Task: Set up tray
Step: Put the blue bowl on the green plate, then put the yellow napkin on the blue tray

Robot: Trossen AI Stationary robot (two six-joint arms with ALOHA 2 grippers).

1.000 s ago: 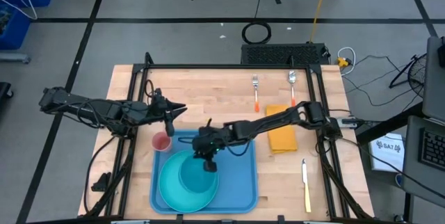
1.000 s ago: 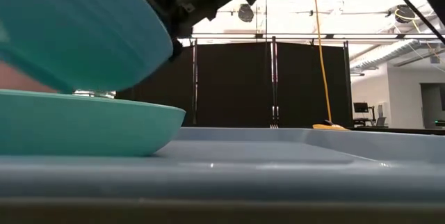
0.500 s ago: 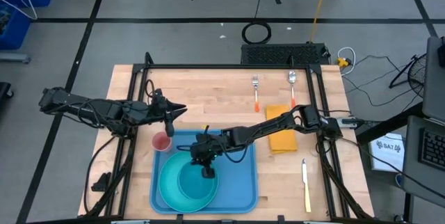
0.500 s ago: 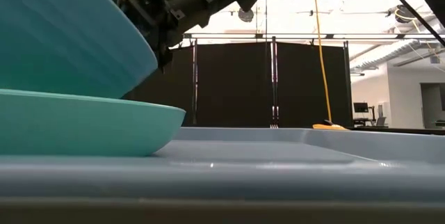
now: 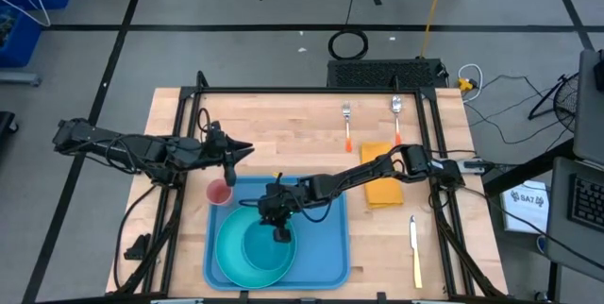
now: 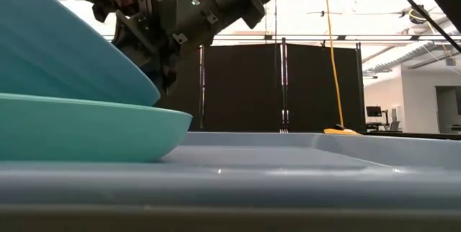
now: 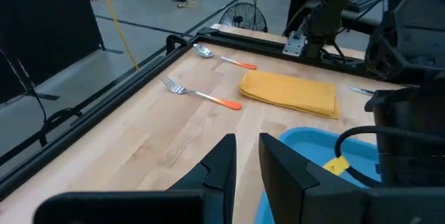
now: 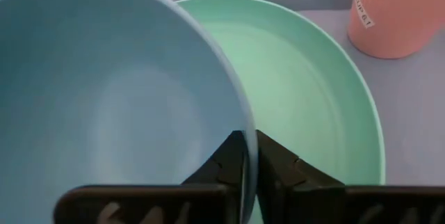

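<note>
Right wrist view alone shows the right pincer clamped on the bowl rim over the plate.

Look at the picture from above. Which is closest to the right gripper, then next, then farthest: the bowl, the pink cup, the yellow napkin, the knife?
From the right gripper:
1. Bowl, pinched at its rim, on the plate.
2. Pink cup, at the tray's far left corner.
3. Yellow napkin, right of the tray.
4. Knife, near the table's right edge.

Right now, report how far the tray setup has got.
Done: teal plate and pink cup sit on the tray. In hand: the right gripper pinches the blue bowl's rim, tilted on the plate. Left: napkin, fork, spoon and knife lie on the table. Left gripper waits.
</note>
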